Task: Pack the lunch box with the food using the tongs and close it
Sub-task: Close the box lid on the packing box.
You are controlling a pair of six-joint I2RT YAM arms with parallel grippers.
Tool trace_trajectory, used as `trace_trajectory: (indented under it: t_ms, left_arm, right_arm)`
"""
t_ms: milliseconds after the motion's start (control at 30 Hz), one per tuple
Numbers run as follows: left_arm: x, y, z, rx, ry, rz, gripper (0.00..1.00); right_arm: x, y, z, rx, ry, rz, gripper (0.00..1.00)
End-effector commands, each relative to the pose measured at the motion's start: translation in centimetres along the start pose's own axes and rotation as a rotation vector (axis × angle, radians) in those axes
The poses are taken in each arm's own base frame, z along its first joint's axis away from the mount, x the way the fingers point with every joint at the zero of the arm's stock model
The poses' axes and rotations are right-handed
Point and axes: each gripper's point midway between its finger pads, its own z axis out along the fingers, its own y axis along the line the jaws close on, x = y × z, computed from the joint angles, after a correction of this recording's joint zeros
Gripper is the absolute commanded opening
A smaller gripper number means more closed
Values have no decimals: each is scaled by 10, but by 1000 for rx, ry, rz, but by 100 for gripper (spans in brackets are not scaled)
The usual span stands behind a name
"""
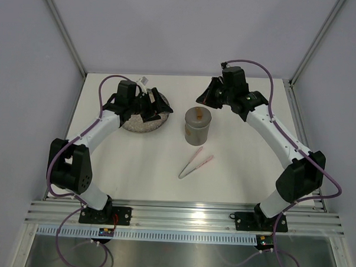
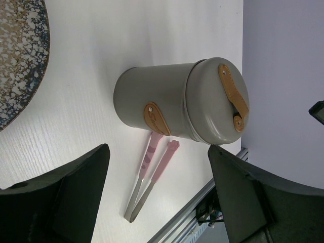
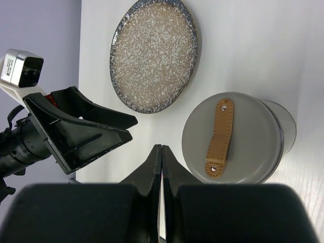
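Nearest us, the tongs [image 1: 195, 162] lie flat on the bench [image 1: 135, 167]. Nothing holds them. They are two slim arms in a narrow V, pale pink at the tips and greyer toward the joined end, and look like metal with plastic ends.

Just beyond, near the tong tips, the lunch box [image 1: 198, 125] stands upright about mid-bench. It is a matte grey cylinder, metal by the look of it. Its lid [image 3: 253, 136] is seated on top, a flat round cap with a tan leather-like strap [image 3: 220, 136] riveted across it. A matching tan tab sits on the side wall.

Further back and left is the plate [image 3: 154, 53], round, shallow and glazed, with white speckle and a dark bluish rim. We see no food on it, nor anywhere on the bench.

Our reading is that the food is already inside, though we cannot see in. With the box closed and the tongs set down, little or nothing is left to do.

Farthest out, the left jaws hang spread over the plate's edge, holding nothing. The right jaws are pressed together and empty, above the bench behind the box.
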Motion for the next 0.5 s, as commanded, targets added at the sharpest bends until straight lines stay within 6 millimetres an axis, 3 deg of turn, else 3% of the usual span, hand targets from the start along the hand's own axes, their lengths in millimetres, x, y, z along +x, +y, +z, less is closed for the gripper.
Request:
trace_trajectory:
  t_ms: [0, 333, 467]
  left_arm:
    - [-14, -21, -9, 47, -56, 42, 82]
    - [-24, -49, 8, 28, -36, 99, 82]
    - [-30, -71, 12, 44, -39, 135, 82]
  right_arm:
    - [-12, 12, -6, -20, -35, -37, 4]
    - [-8, -6, -7, 56, -37, -57, 4]
    - [-8, -8, -3, 64, -30, -63, 4]
